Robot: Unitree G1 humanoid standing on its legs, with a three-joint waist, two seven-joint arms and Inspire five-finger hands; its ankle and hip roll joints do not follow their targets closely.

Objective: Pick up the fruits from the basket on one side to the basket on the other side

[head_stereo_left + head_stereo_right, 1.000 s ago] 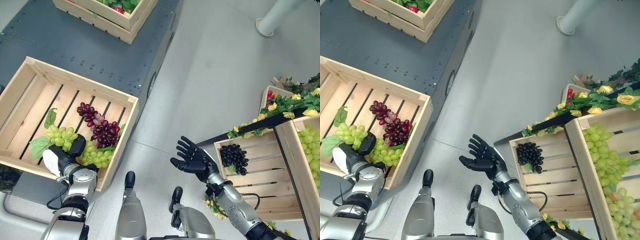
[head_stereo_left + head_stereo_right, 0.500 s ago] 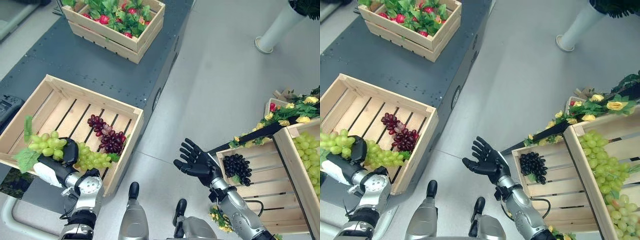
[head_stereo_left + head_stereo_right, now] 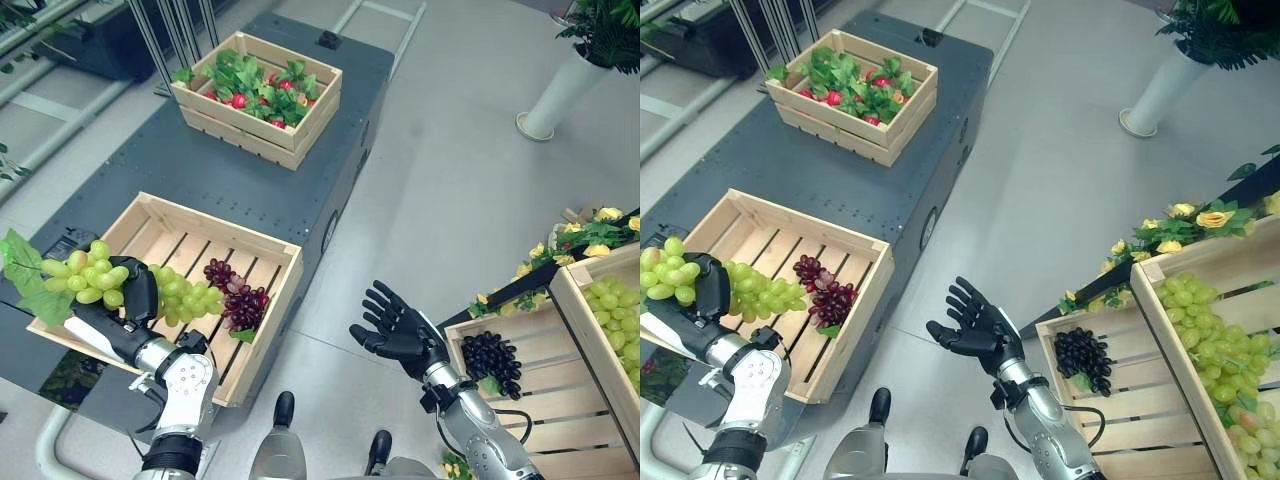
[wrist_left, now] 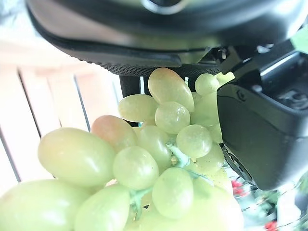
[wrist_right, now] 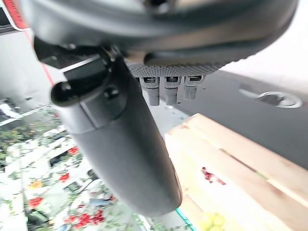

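Note:
My left hand (image 3: pixel 125 318) is shut on a bunch of green grapes (image 3: pixel 90 275) with a leaf, lifted above the front left corner of the near wooden crate (image 3: pixel 270 318). The same bunch fills the left wrist view (image 4: pixel 144 159). Inside that crate lies a dark red bunch (image 3: pixel 238 304). My right hand (image 3: pixel 400 330) hangs open, palm up, over the floor between the crates. To its right a lower crate (image 3: pixel 545 420) holds a black bunch (image 3: pixel 492 358), and a taller crate (image 3: pixel 575 300) holds green grapes (image 3: pixel 620 310).
A dark platform (image 3: pixel 260 185) carries the near crate and a farther crate (image 3: pixel 290 135) of leafy red fruit. Yellow flowers on a dark rail (image 3: pixel 560 245) edge the right-side crates. A white planter stands on the grey floor (image 3: pixel 440 200).
The camera has tilted up, showing more of the platform. My left hand has raised the green bunch higher and leftward, out over the crate's corner. The right hand stays open.

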